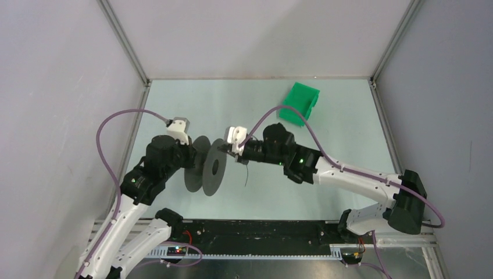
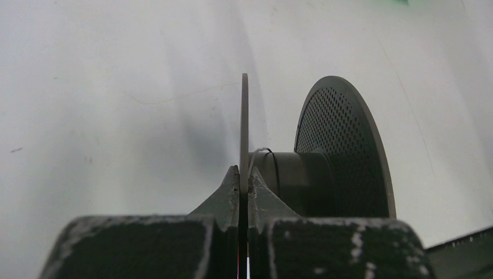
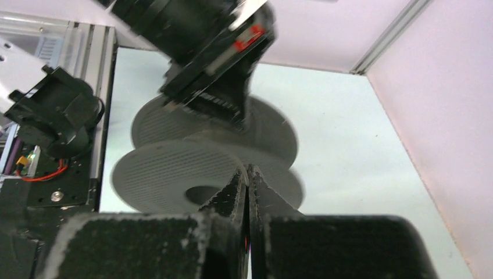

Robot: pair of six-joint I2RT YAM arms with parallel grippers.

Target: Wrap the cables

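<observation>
A black reel is held on edge above the table. My left gripper is shut on its near flange; in the left wrist view the fingertips clamp the thin disc edge. The cable, a thread-thin wire, loops over the hub beside that flange. In the top view the cable hangs down from my right gripper, which is shut at the reel's right flange. In the right wrist view the gripper is closed in front of the reel; the wire shows there as a thin curve running to the fingertips.
A green bin lies tipped at the back right of the table. Purple arm cables arc over both arms. The left arm's wrist hangs just above the reel in the right wrist view. A black rail runs along the near edge.
</observation>
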